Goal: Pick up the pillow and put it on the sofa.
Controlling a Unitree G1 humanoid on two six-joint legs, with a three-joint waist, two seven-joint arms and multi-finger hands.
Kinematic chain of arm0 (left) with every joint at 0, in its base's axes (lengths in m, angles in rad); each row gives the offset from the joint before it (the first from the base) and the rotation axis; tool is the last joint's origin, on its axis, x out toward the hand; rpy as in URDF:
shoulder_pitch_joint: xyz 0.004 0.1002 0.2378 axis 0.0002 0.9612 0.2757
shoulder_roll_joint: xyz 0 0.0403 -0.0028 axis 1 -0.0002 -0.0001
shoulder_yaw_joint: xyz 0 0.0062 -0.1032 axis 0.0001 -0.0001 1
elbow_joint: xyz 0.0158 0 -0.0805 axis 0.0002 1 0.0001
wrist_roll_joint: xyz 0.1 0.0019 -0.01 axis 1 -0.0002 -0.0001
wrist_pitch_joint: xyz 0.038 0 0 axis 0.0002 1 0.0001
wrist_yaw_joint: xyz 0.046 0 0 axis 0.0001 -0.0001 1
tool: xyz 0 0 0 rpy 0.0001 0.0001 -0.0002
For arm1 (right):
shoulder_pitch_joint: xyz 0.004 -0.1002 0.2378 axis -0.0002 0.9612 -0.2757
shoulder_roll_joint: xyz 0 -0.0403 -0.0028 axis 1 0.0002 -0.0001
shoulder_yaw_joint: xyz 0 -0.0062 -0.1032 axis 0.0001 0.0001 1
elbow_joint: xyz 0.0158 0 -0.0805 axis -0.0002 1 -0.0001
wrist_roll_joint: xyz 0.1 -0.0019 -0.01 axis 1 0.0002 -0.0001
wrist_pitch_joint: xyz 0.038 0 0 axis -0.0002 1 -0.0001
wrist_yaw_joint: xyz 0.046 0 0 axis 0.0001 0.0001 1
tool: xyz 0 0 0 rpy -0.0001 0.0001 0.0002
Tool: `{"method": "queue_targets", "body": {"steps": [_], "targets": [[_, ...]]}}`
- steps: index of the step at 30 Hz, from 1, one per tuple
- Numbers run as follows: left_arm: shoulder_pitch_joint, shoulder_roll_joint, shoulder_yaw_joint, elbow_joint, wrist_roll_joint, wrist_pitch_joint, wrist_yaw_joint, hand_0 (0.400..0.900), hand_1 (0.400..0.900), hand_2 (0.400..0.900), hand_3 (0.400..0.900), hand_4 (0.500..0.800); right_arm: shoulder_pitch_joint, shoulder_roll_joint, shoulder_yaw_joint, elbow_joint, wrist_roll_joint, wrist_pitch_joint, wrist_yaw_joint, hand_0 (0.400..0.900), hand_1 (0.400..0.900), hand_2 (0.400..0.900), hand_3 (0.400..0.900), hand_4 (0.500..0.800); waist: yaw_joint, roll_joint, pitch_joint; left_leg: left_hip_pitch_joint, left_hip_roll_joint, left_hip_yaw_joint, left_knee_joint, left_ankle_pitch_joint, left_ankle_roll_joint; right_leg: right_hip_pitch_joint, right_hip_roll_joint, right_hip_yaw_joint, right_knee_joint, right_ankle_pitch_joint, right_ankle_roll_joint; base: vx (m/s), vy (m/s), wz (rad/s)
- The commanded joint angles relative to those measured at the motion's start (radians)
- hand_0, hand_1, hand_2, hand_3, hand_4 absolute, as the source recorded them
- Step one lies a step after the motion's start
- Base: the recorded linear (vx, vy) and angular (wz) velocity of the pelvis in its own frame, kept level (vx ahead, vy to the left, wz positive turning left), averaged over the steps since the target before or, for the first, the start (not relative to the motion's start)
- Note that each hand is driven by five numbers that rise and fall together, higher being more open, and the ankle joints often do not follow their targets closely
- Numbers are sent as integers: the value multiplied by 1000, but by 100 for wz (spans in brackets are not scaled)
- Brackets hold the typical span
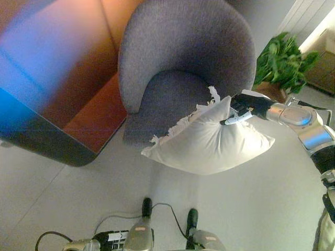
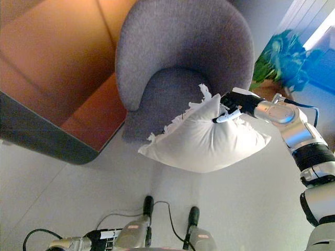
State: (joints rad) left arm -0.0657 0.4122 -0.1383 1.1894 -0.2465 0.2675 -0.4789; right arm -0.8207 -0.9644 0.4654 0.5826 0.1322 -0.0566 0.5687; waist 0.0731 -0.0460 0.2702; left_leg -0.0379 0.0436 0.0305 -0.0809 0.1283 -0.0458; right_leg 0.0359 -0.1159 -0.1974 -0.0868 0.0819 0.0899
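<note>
Right hand (image 1: 245, 107) at 3 o'clock pinches pillow (image 1: 209, 141) top edge, held before sofa (image 1: 183, 57) seat; left hand at bottom edge.

The right hand (image 2: 238, 108) is reaching in from the right of the frame, its dark fingers (image 2: 229, 100) pinching the upper edge of a white fringed pillow (image 2: 204, 138). The pillow is hanging at centre frame, overlapping the front of a grey round-backed sofa (image 2: 180, 47). A green plant (image 2: 277, 60) is sitting at the upper right, beside the sofa.
</note>
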Motion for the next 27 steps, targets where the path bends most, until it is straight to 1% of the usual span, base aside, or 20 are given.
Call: {"method": "queue_targets", "body": {"steps": [1, 4, 5, 7, 8, 9, 14, 17, 19, 20, 21, 24, 27], "targets": [[85, -27, -78, 120, 58, 52, -89, 900, 900, 900, 900, 800, -262, -54, 7, 29, 199, 8, -12, 400, 400, 400, 400, 500, 28, -58, -197, 92, -24, 36, -6, -132, -12, 31, 27, -23, 13, -23, 16, 150, 29, 7], [83, -26, -84, 136, 77, 76, -99, 900, 900, 900, 900, 800, -358, -46, 38, 107, 248, 86, -38, 400, 400, 400, 400, 500, 42, -70, -214, 113, -25, 24, -6, -140, -14, 59, 30, -24, 3, -26, 15, 148, 16, 8], [82, -27, -85, 139, 79, 79, -102, 900, 900, 900, 900, 800, -376, -42, 43, 124, 252, 98, -43, 400, 400, 400, 400, 500, 44, -71, -215, 116, -25, 23, -6, -141, -14, 63, 30, -24, 2, -26, 15, 131, 9, 9], [82, -28, -92, 150, 86, 93, -105, 900, 900, 900, 900, 800, -436, -31, 61, 195, 225, 149, -66, 400, 400, 400, 400, 500, 54, -76, -219, 125, -23, 21, -6, -142, -16, 75, 31, -26, 0, -26, 15, 107, 21, 8], [83, -30, -94, 152, 85, 96, -104, 900, 900, 900, 900, 800, -457, -28, 73, 219, 215, 158, -69, 400, 400, 400, 400, 500, 56, -76, -220, 127, -23, 19, -6, -143, -16, 77, 31, -27, 0, -27, 15, 110, 41, 8], [85, -29, -98, 159, 81, 104, -104, 900, 900, 900, 900, 800, -495, -21, 94, 270, 180, 182, -86, 400, 400, 400, 400, 500, 62, -78, -222, 131, -22, 17, -6, -143, -17, 82, 31, -27, 0, -28, 15, 99, 44, 6], [91, -26, -97, 162, 62, 135, -105, 900, 900, 900, 900, 800, -585, -16, 147, 365, 129, 265, -121, 400, 400, 400, 400, 500, 80, -80, -216, 134, -22, 6, -6, -141, -18, 91, 30, -29, 0, -30, 15, 91, 47, 8], [88, -23, -101, 157, 34, 156, -95, 900, 900, 900, 900, 800, -612, -16, 171, 407, 97, 289, -126, 400, 400, 400, 400, 500, 90, -79, -207, 127, -22, -5, -6, -135, -18, 90, 29, -35, 0, -31, 14, 66, 45, 15], [81, -15, -104, 147, 19, 181, -95, 900, 900, 900, 900, 800, -626, -16, 183, 424, 90, 321, -138, 400, 400, 400, 400, 500, 100, -79, -195, 111, -21, -15, -6, -130, -17, 80, 28, -38, 0, -31, 13, 17, 28, 22], [74, -12, -107, 144, 10, 188, -96, 900, 900, 900, 900, 800, -634, -14, 189, 431, 91, 329, -149, 400, 400, 400, 400, 500, 103, -80, -189, 102, -20, -20, -6, -127, -18, 72, 28, -39, 0, -30, 13, -47, -3, 24], [61, -8, -116, 136, -2, 196, -98, 900, 900, 900, 900, 800, -645, -9, 199, 445, 97, 341, -177, 400, 400, 400, 400, 500, 111, -81, -177, 82, -18, -27, -6, -123, -17, 57, 28, -41, 0, -29, 13, -72, -20, 20], [15, 11, -137, 123, -51, 197, -93, 900, 900, 900, 900, 800, -688, 3, 235, 465, 147, 361, -254, 400, 400, 400, 400, 500, 124, -83, -125, 18, -13, -42, -6, -112, -15, 0, 28, -40, 0, -21, 12, -249, -37, 19], [-1, 20, -144, 111, -86, 183, -86, 900, 900, 900, 900, 800, -710, -7, 259, 464, 180, 357, -279, 400, 400, 400, 400, 500, 130, -79, -81, -27, -10, -55, -6, -101, -13, -38, 29, -42, 0, -17, 9, -190, -30, 11]]}}
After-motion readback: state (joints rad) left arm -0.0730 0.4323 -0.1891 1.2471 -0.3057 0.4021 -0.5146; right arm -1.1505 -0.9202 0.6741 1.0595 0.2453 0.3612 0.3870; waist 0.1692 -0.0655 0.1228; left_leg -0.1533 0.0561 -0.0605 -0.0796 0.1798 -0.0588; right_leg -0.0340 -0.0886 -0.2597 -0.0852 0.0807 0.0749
